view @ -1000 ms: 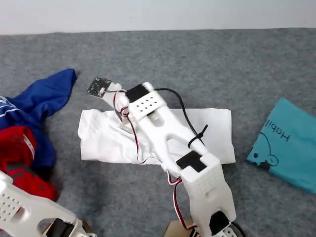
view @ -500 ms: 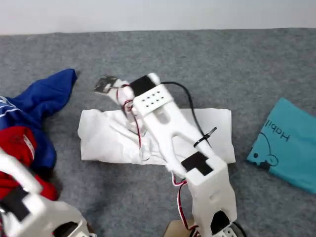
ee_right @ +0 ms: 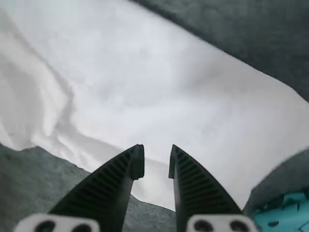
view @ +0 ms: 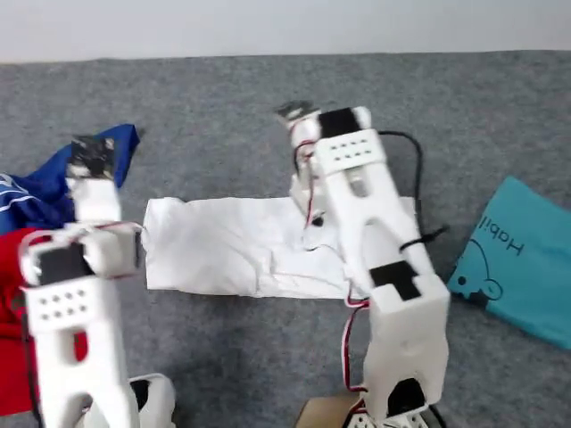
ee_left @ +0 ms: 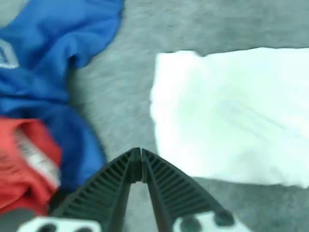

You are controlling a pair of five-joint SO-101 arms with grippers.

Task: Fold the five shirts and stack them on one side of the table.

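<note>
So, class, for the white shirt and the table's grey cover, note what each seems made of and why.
White shirt: probably thin cotton-like cloth, matte; it lies limp with soft creases.
Table cover: looks like grey felt or short carpet, matte; speckled, fuzzy surface.

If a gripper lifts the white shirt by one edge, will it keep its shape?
Probably not: the white shirt lies flat with soft creases, so it looks floppy and light. Pushed, it would likely bunch rather than slide, since the gray table looks fuzzy.
</note>
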